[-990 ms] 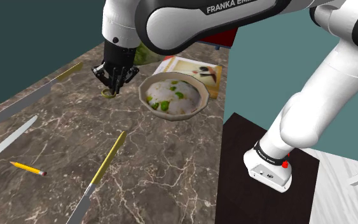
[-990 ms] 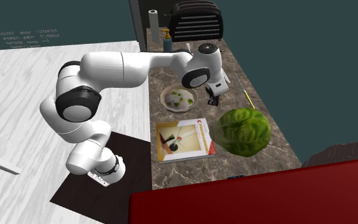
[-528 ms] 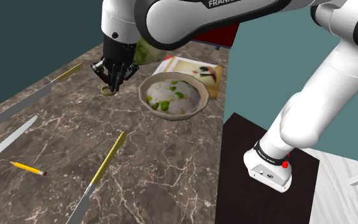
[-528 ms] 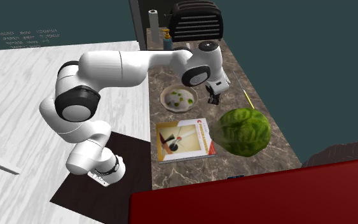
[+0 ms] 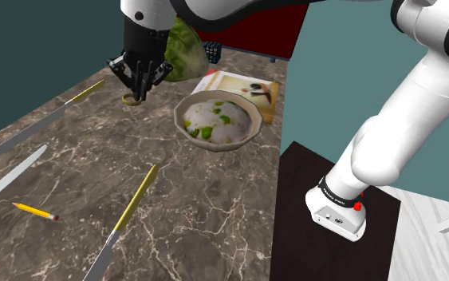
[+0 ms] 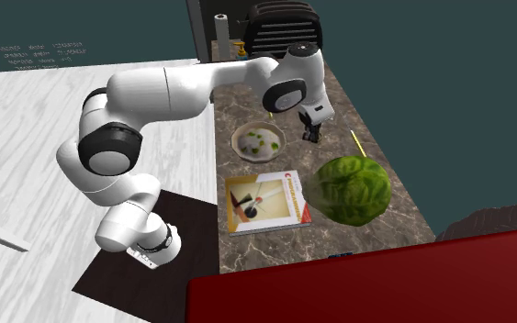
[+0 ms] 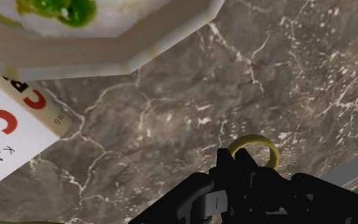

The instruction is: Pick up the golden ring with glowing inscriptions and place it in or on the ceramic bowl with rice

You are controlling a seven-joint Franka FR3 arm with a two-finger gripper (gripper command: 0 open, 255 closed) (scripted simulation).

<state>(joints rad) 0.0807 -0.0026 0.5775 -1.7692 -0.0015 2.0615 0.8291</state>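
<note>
Over the stone counter (image 5: 214, 199) by a dark wall (image 5: 23, 40), the down-pointing gripper (image 5: 137, 88) pinches the gold ring (image 5: 131, 100), nine o'clock from the bowl (image 5: 218, 120) in shoulder view.

Brown marble counter (image 5: 214, 215) (white-veined) stands against teal walls (image 5: 23, 48), beside a white floor (image 6: 27, 128).

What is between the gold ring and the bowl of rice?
Only bare marble counter. In the shoulder view the ring, held by the gripper, and the bowl have just stone between them; the wrist view shows the same.
</note>
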